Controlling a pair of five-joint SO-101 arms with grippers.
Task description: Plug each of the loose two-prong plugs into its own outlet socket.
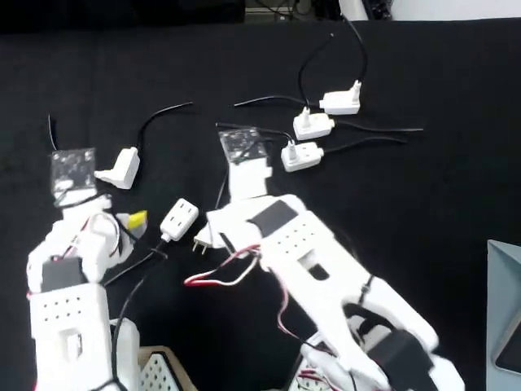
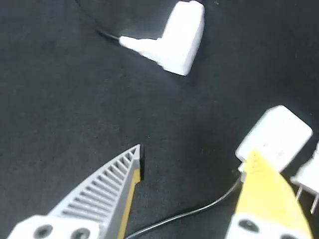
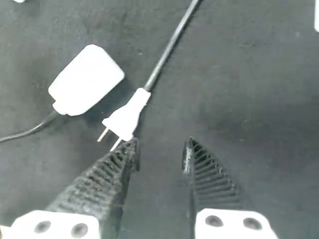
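A loose white two-prong plug (image 3: 124, 117) on a black cord lies on the black cloth, its prongs just off one fingertip of my right gripper (image 3: 160, 149), which is open with nothing in it. Beside the plug lies a white outlet socket (image 3: 85, 79) on a thin cord. In the high view the plug (image 1: 202, 239) and the socket (image 1: 179, 218) sit mid-table between the arms. My left gripper (image 2: 192, 167) is open and holds nothing, its yellow finger (image 2: 259, 184) next to the socket (image 2: 276, 133). A white angled plug piece (image 2: 172, 40) lies farther off.
Three white plug-and-socket pairs (image 1: 313, 124) with black cords lie at the back right. The angled white piece (image 1: 120, 167) sits at the back left. A grey tray (image 1: 505, 309) is at the right edge. Red and white wires (image 1: 228, 273) hang by the right arm.
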